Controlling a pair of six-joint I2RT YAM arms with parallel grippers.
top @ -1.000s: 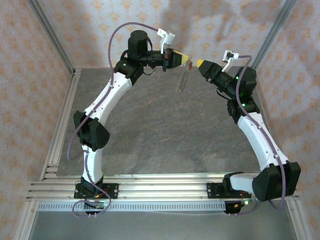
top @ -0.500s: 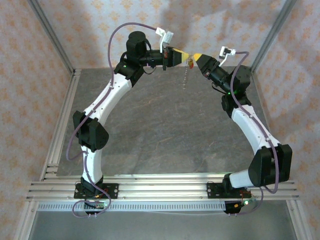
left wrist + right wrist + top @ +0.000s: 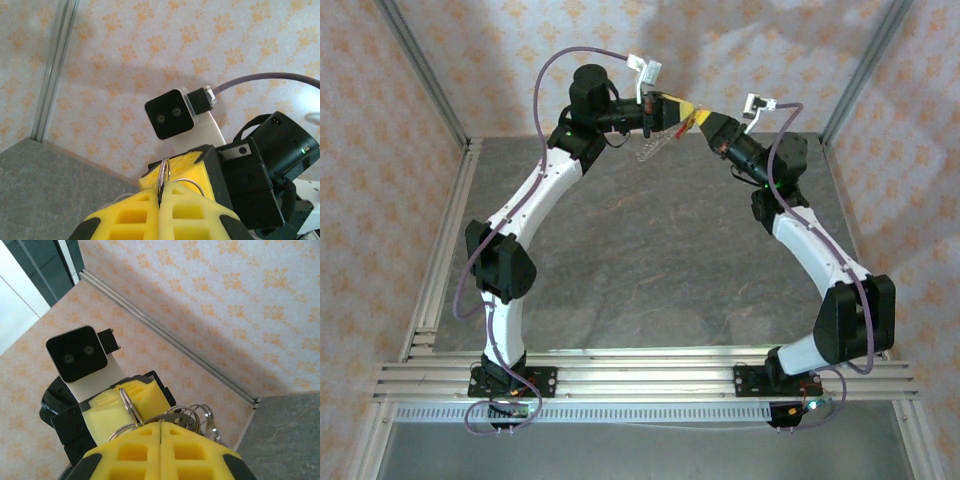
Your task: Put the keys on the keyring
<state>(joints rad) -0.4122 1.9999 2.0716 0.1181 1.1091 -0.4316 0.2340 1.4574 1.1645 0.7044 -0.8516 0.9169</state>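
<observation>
— Keyring [image 3: 162, 176]: where is it?
— High above the table's [image 3: 650, 270] far end. Its thin ring is pinched edge-on in the left tool [image 3: 160, 194], whose yellow fingers press together on it.
— And the right tool [image 3: 161, 427]?
— Tip to tip with the left, fingers pressed together too. Looped rings [image 3: 193, 415] bunch at its tips; I cannot tell whether it grips them. The beaded chain [image 3: 653, 150] dangles above the table.

1. The keyring [image 3: 162, 175] is seen as thin, bright, polished metal wire.
2. The fingers [image 3: 190, 210] of the left gripper [image 3: 160, 196] are shown as matt yellow, foam-like plastic, edged with matt black.
3. The table [image 3: 650, 260] is seen as matt, mottled grey and stone-like.
4. The frame rails [image 3: 620, 375] are seen as ribbed, brushed aluminium.
5. The arm shells [image 3: 535, 195] are seen as glossy white plastic.
</observation>
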